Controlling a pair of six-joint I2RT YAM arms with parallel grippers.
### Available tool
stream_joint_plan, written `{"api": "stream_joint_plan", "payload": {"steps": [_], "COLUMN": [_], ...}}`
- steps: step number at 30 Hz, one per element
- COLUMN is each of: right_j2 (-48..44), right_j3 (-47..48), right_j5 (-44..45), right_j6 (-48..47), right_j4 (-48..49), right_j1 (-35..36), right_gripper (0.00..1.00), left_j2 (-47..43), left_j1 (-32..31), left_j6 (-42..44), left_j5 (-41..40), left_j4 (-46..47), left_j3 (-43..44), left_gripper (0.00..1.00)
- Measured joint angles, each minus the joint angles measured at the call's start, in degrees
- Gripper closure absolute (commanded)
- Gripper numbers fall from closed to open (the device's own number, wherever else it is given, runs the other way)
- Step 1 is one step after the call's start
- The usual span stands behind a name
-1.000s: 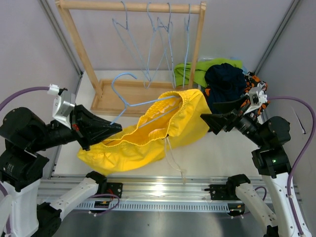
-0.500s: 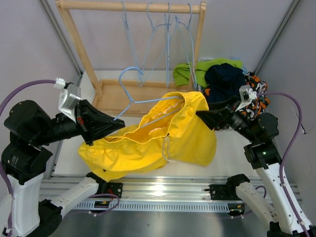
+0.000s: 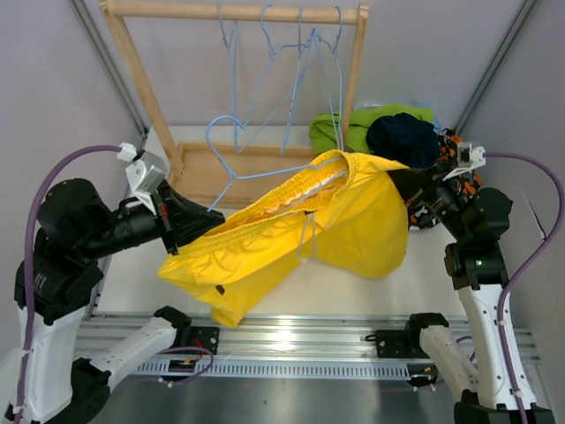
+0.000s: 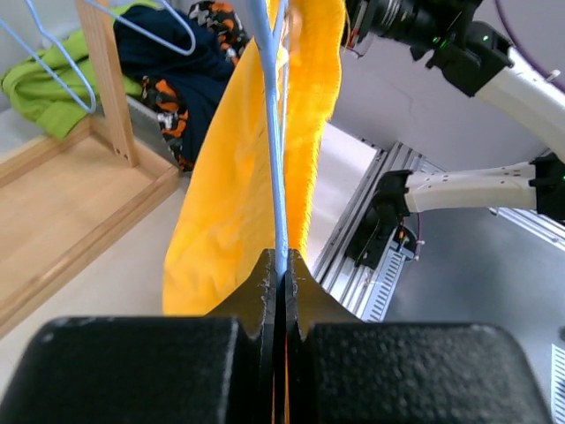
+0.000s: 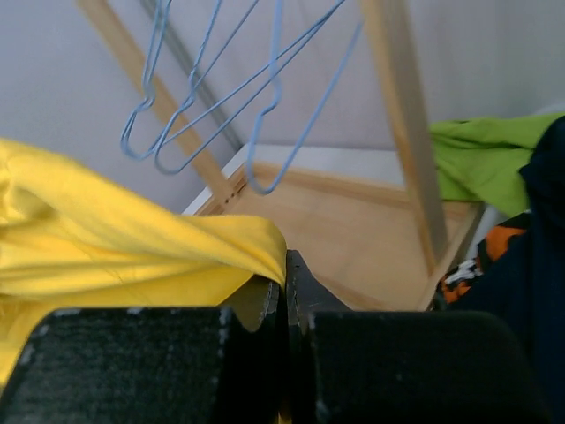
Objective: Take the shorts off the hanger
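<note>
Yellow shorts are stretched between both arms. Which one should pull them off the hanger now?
Right, probably. The right gripper pinches an edge of the yellow shorts and can draw them away; the left gripper clamps the blue hanger, so it serves better as the anchor.

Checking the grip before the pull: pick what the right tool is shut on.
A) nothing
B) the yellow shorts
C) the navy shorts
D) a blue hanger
B: the right tool is shut, with an edge of the yellow shorts pinched between its fingers.
</note>
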Motion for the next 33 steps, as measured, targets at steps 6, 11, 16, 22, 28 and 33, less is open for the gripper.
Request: {"api": "stream_joint_plan", "payload": {"steps": [6, 11, 16, 22, 28, 33], "right_j2": [2.1, 3.8, 4.3, 2.3, 2.3, 8.7], "right_j3": [-0.2, -2.0, -5.9, -7.3, -2.5, 11.3], "right_j5": [-4.7, -4.7, -7.1, -5.4, 0.9, 10.4], "right_j6": [3.0, 6.6, 10.3, 7.9, -1.3, -6.4], "right_j4": [1.7, 2.8, 3.9, 4.5, -0.7, -7.2], "right_j1": [-7.6, -14.2, -15.8, -6.8, 15.1, 15.6], "right_gripper": [1.0, 1.0, 1.0, 1.0, 1.0, 1.0], "left_j2": [0.5, 0.0, 0.6, 3.3, 7.6, 8.5], "left_j1": [-1.7, -2.9, -3.1, -3.1, -3.1, -3.1], "left_j6": [1.4, 1.9, 2.3, 2.3, 2.3, 1.7], "left_j5": [-4.0, -7.5, -9.0, -11.9, -28.7, -50.5], "left_j4": [-1.0, -1.1, -0.9, -1.6, -5.8, -11.9], "left_j3": [-1.0, -0.4, 1.8, 5.2, 15.9, 17.1], "left_gripper": [1.0, 1.0, 1.0, 1.0, 1.0, 1.0]}}
